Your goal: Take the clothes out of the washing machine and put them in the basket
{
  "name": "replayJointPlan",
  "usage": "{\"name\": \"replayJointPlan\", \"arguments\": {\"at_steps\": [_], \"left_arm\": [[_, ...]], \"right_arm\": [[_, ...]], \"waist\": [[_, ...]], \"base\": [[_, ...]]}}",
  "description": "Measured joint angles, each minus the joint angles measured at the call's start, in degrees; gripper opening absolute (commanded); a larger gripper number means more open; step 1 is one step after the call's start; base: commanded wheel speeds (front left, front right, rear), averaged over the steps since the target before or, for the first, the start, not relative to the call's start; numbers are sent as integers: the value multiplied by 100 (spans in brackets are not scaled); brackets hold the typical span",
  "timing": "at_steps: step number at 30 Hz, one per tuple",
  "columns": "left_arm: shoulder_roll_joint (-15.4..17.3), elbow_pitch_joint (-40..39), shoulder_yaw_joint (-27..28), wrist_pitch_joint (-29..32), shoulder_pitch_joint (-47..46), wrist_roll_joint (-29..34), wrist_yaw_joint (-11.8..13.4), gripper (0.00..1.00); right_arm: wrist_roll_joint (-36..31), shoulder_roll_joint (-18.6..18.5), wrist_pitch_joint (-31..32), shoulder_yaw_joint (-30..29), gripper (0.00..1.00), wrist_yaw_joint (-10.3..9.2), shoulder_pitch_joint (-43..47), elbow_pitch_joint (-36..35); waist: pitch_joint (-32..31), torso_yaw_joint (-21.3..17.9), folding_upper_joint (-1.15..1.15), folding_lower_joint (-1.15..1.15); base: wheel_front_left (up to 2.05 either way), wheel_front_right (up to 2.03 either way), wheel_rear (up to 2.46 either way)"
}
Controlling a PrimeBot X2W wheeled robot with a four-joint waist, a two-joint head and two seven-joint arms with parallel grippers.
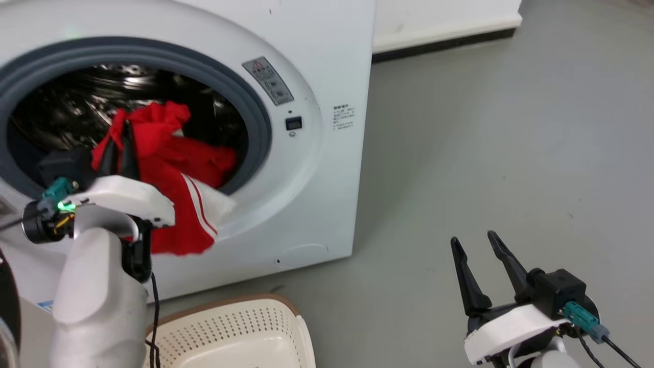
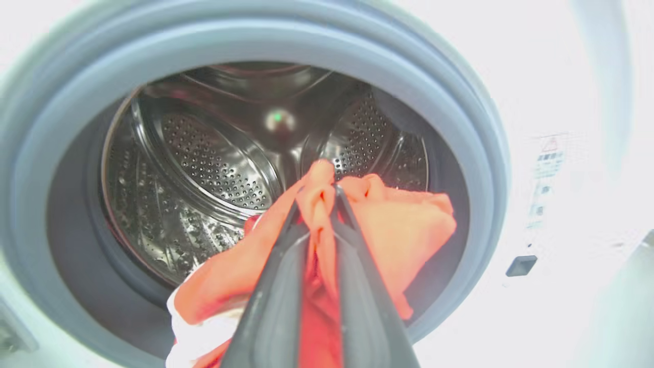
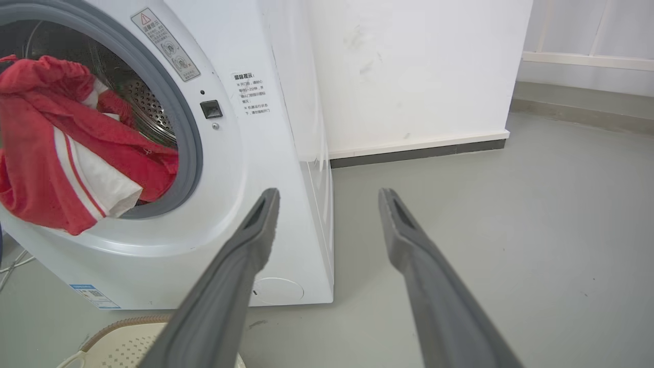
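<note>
The red clothes (image 1: 173, 174) with white striped panels hang out over the grey porthole rim of the white washing machine (image 1: 317, 168). My left gripper (image 1: 118, 134) is shut on a bunched fold of the clothes (image 2: 398, 230) at the mouth of the steel drum (image 2: 204, 163); in the left wrist view its fingers pinch the fabric near their tips. The cream basket (image 1: 240, 332) with a brown rim stands on the floor just below the porthole. My right gripper (image 1: 475, 244) is open and empty above the floor to the right of the machine, and the clothes (image 3: 51, 163) show at the left of its view.
Grey floor (image 1: 500, 133) stretches to the right of the machine up to a white wall with a dark skirting (image 1: 444, 43). The basket's corner (image 3: 122, 342) shows at the bottom left of the right gripper's view. A thin cable lies on the floor at the machine's left (image 3: 13, 263).
</note>
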Motion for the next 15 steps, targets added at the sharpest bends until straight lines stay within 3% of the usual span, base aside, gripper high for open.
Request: {"name": "replayJointPlan", "arguments": {"at_steps": [7, 15], "left_arm": [[-357, -1106, -111, -1, 743, 44, -58, 0], [-433, -2140, -526, 69, 1555, -3, -102, 0]], "right_arm": [[-66, -2, 190, -256, 100, 0, 385, -243], [-133, 0, 339, -412, 100, 1, 613, -506]], "waist": [[-452, 322, 0, 0], [-604, 732, 0, 1]], "base": [[0, 0, 0], [0, 0, 0]]}}
